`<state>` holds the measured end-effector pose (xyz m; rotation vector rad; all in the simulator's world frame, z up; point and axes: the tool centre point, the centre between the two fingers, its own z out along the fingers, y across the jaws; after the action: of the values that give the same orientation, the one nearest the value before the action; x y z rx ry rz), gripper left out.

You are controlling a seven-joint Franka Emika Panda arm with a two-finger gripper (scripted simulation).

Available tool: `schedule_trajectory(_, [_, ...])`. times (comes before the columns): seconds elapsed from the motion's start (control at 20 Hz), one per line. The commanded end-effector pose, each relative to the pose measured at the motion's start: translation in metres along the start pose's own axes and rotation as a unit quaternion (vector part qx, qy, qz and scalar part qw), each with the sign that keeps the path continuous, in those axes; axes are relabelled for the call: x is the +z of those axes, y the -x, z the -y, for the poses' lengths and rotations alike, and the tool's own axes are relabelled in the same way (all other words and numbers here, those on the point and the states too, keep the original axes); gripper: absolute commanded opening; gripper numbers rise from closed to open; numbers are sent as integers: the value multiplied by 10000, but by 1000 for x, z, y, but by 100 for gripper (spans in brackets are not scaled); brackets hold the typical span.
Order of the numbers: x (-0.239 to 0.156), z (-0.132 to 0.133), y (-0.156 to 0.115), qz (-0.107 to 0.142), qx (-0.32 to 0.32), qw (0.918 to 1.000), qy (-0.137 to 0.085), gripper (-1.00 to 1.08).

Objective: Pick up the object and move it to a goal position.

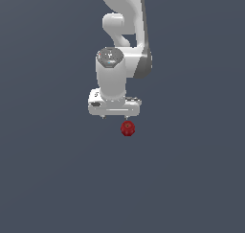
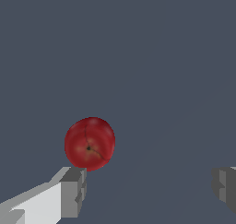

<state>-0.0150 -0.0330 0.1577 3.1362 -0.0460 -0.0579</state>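
The object [image 1: 127,128] is a small dark red, apple-like lump lying on the dark grey floor, just below the white hand in the exterior view. In the wrist view the object [image 2: 89,143] shows its dimple and sits beyond one grey fingertip [image 2: 73,191], outside the gap between the fingers. My gripper [image 1: 115,117] hangs above the floor, pointing down, with its fingers spread wide and nothing between them. In the wrist view the gripper [image 2: 150,188] shows both finger ends far apart.
The white arm [image 1: 122,30] rises behind the hand toward the top of the exterior view. A plain dark grey floor [image 1: 57,179] surrounds the object on every side.
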Motion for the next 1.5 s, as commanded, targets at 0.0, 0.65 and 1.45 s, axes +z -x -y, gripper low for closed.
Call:
schedule_trajectory(0.0, [0, 0, 0, 0, 0, 10000, 0, 100])
schedule_trajectory(0.65, [0, -33, 4, 101, 162, 9998, 95, 100])
schedule_trajectory(1.45, [41, 28, 6, -77, -1338, 9910, 58, 100])
